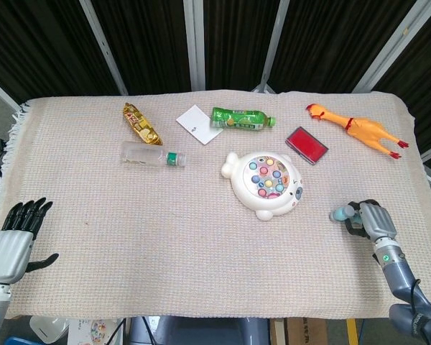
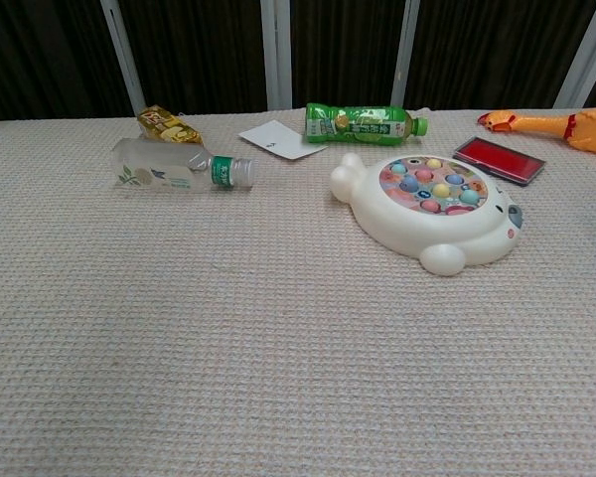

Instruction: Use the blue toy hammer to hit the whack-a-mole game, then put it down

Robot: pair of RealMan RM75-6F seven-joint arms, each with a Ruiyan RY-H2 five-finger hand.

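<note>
The white whack-a-mole game (image 1: 264, 185) with coloured buttons lies right of the table's middle; the chest view shows the game (image 2: 432, 212) too. Near the front right edge, my right hand (image 1: 371, 220) curls its fingers round the blue toy hammer (image 1: 340, 214), whose blue-grey end sticks out to the left, low over the cloth. The rest of the hammer is hidden by the hand. My left hand (image 1: 14, 239) hovers at the front left corner, fingers stretched out and holding nothing. Neither hand shows clearly in the chest view.
At the back lie a gold snack pack (image 1: 141, 123), a clear water bottle (image 1: 152, 154), a white card (image 1: 198, 123), a green bottle (image 1: 242, 118), a red box (image 1: 306, 144) and a rubber chicken (image 1: 359, 129). A woven cloth (image 1: 129, 237) covers the table.
</note>
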